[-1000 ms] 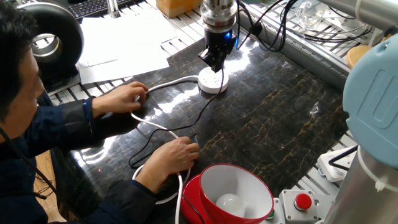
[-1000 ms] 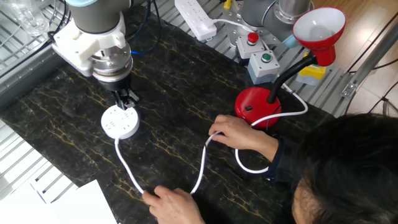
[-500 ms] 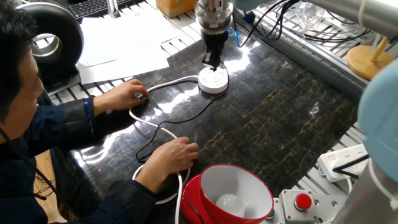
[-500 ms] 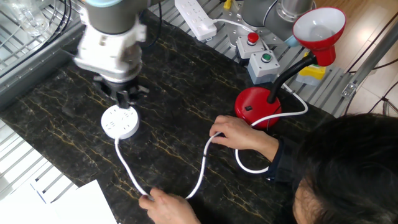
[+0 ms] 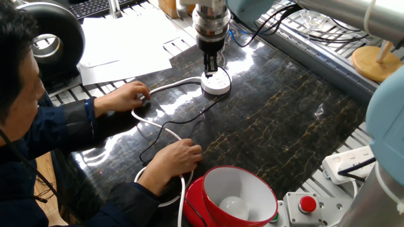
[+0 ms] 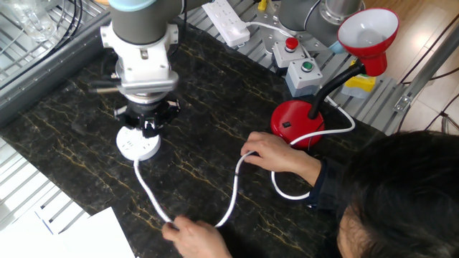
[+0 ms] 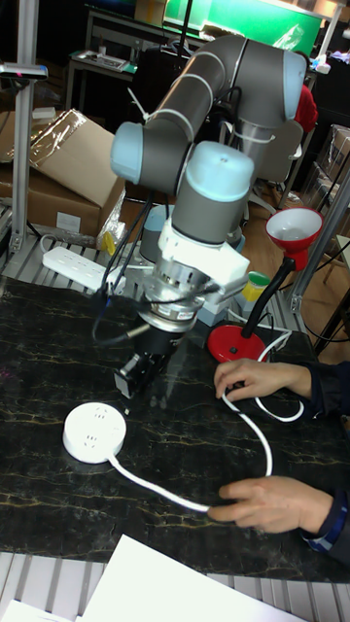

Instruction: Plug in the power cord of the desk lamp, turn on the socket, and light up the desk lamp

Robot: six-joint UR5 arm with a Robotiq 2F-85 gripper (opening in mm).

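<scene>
The round white socket lies on the dark marble table, its thick white cable held by a person's two hands. My gripper hangs right above the socket's left part, shut on the small black plug of the power cord, which trails back toward the desk lamp. From the opposite side the gripper covers the socket's far edge. In the tall view the gripper sits just above and right of the socket. The red lamp stands unlit.
The person's hands rest on the table between socket and lamp. A long white power strip and two button boxes lie at the far edge. Paper sheets lie beside the table.
My wrist has turned and the gripper has shifted slightly sideways, staying over the socket. The hands have hardly moved.
</scene>
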